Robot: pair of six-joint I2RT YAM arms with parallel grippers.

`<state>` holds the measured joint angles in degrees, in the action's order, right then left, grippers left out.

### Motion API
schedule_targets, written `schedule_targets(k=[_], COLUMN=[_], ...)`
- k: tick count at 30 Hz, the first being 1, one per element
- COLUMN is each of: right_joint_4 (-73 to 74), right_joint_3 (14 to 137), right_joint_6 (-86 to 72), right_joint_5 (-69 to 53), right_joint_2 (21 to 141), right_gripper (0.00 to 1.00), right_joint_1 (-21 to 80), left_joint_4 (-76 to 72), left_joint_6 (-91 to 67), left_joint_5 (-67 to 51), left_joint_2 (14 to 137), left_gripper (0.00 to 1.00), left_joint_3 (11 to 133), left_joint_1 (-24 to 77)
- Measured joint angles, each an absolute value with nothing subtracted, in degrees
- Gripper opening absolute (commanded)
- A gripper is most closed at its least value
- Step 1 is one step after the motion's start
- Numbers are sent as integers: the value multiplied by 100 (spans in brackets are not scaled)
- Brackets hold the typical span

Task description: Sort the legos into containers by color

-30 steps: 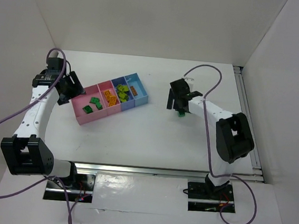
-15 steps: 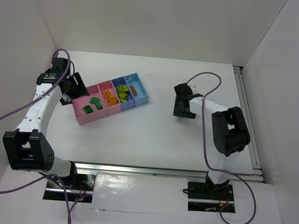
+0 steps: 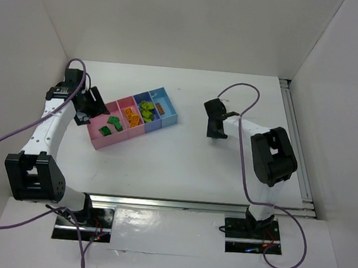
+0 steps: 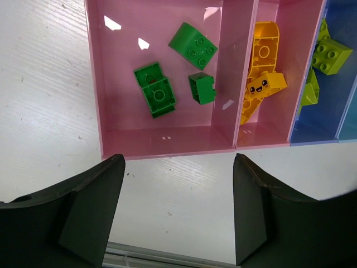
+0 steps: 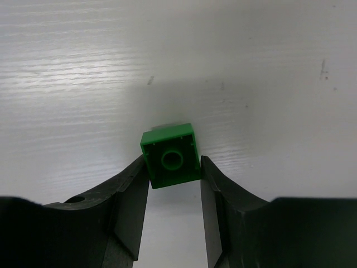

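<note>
Legos (image 4: 156,89) mostly lie sorted in the bins (image 4: 167,146). 1 green brick (image 5: 170,155), pinched by the right gripper (image 5: 173,167), is left to deliver. Left gripper (image 4: 178,164) gapes wide, empty.

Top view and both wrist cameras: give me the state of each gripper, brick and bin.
left gripper, open and empty
right gripper, shut on dark green brick
dark green brick, gripped, outside the bins
first pink bin, holds three dark green bricks
second pink bin, holds orange bricks
blue bin, holds lime bricks
</note>
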<state>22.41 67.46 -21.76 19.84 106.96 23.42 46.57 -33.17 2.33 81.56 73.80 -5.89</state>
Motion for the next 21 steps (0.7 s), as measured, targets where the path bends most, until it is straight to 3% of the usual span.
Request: schedule_targets(k=[9, 15, 21], right_joint_4=[2305, 1828, 1667], right_joint_3=[8114, 8801, 10392], right_joint_6=[-1911, -1566, -1122], right_joint_5=[1986, 1341, 888], right_joint_2=[10665, 10726, 11843], right_gripper=[30, 30, 30], right_joint_1=[3795, 4888, 5424], left_joint_4=[4707, 5059, 5402], left_joint_6=[-3470, -3769, -4062], left_joint_5=[237, 322, 574], left_joint_2=[8156, 8333, 8576], left_gripper=[81, 81, 82], left_joint_3=[7524, 8128, 8370], left_joint_1=[-591, -770, -987])
